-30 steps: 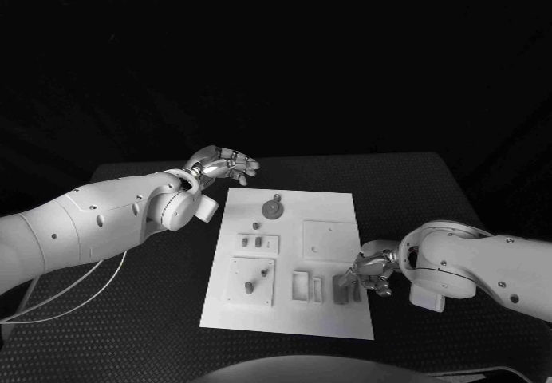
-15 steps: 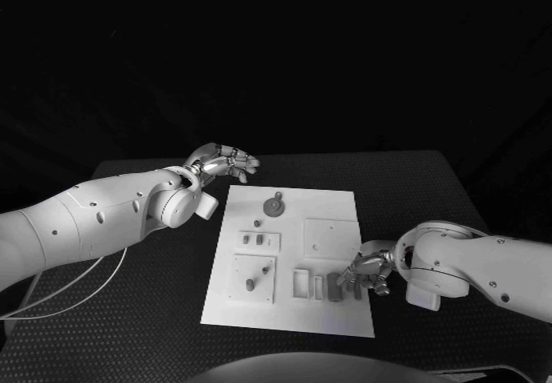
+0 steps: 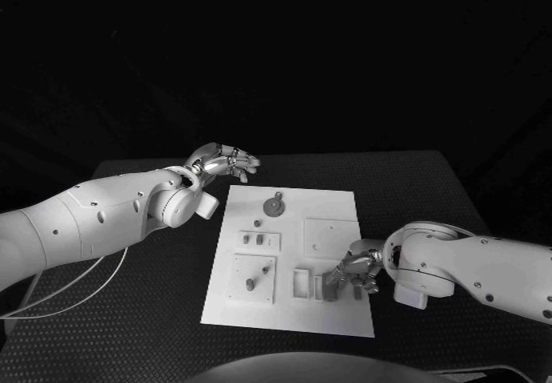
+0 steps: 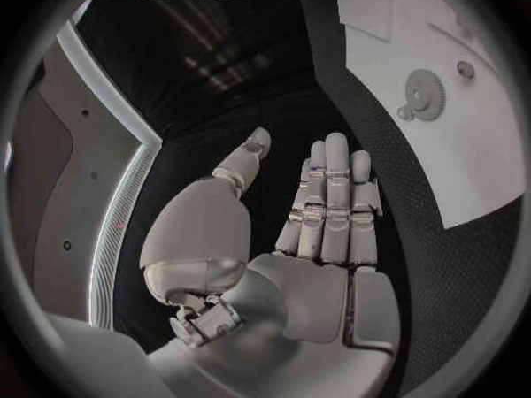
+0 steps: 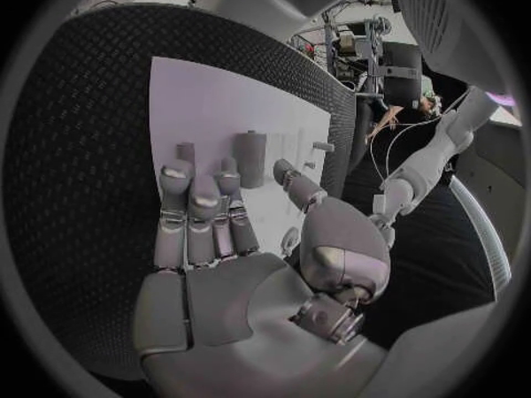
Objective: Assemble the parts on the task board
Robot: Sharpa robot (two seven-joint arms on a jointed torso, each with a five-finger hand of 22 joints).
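The white task board (image 3: 328, 203) lies in the middle of the black table. A grey gear (image 3: 273, 207) sits at its far end, small grey parts (image 3: 257, 238) lie mid-left, and one part (image 3: 250, 283) rests on a square block. My right hand (image 3: 356, 274) is over the board's near right part, fingers bent downward, fingertips touching upright grey parts (image 3: 330, 288). In the right wrist view a grey part (image 5: 251, 157) stands just beyond the fingers (image 5: 199, 212). My left hand (image 3: 226, 163) hovers off the board's far left corner, fingers straight, holding nothing.
White slotted blocks (image 3: 301, 283) stand on the board beside the grey parts. A raised square plate (image 3: 329, 237) sits mid-right. A cable (image 3: 69, 299) loops on the table at the left. In the left wrist view the gear (image 4: 423, 88) and board (image 4: 465, 159) lie beside the hand.
My right hand has moved left, further onto the board, and the grey parts at its fingertips have shifted slightly left with it. The left hand has stayed put.
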